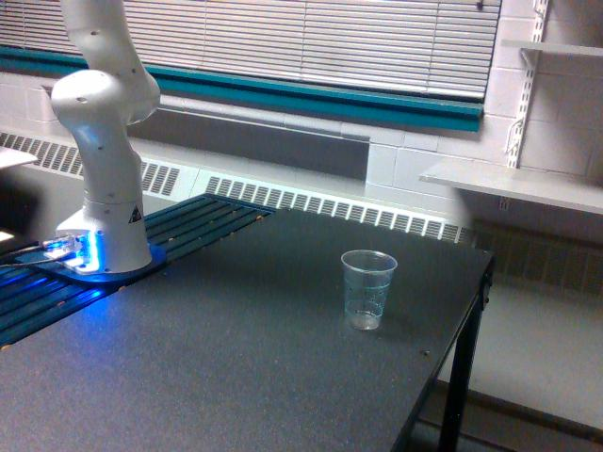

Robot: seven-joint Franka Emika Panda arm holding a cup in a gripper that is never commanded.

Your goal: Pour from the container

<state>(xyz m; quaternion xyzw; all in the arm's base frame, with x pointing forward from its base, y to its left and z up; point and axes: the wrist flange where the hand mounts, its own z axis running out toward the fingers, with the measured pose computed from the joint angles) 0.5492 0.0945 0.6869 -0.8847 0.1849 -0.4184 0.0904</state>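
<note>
Cup [368, 289] on table [236, 377], toward exterior view's right; arm base [104, 235] left.

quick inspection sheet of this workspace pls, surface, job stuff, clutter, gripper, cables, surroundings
surface: dark speckled table, bare apart from one cup; slatted blue-lit section near the robot base
job's things: empty-looking clear ribbed cup standing upright toward the exterior view's right; the container to pour from is not seen
clutter: nothing seen
grippers: out of frame; only the white arm's base and lower links show
cables: a lead runs into the glowing blue base at the exterior view's left
surroundings: closed blinds over a teal sill, wall vent grille, white shelves at the exterior view's right
</note>
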